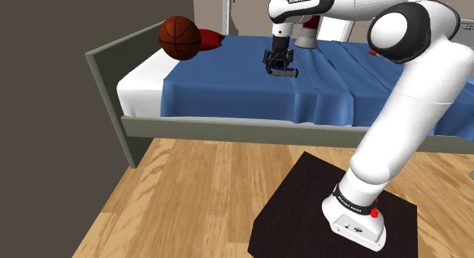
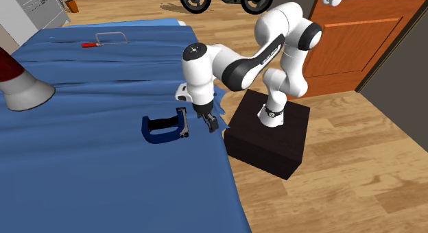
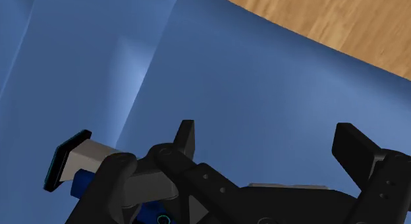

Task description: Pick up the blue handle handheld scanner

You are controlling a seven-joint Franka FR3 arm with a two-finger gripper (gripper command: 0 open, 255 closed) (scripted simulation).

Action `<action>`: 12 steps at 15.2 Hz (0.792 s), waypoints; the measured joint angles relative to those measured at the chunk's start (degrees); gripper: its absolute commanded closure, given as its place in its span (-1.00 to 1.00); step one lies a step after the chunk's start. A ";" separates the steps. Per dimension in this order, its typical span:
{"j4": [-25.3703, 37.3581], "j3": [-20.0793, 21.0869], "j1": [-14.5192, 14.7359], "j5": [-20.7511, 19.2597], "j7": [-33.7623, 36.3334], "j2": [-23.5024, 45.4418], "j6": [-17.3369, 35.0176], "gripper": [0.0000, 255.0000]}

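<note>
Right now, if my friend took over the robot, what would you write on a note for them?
Gripper: open, holding nothing, low over the blue bedcover.
Scanner: blue handle, grey head, lying on the bedcover right beside one finger, outside the gap between the fingers.
Done: the gripper is next to the scanner.
Left: probably shift sideways so the scanner sits between the fingers, close on it, then lift.

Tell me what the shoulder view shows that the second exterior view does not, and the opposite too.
The shoulder view adds a basketball and the grey bed frame. The second exterior view adds a hacksaw, an orange door, a motorcycle wheel and a plain look at the blue-handled scanner. Both share the white arm, its open end effector, the blue sheet, the black stand and the wooden floor.
</note>
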 measured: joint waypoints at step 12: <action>32.48 -5.34 -9.65 6.91 2.50 24.20 -7.70 -1.00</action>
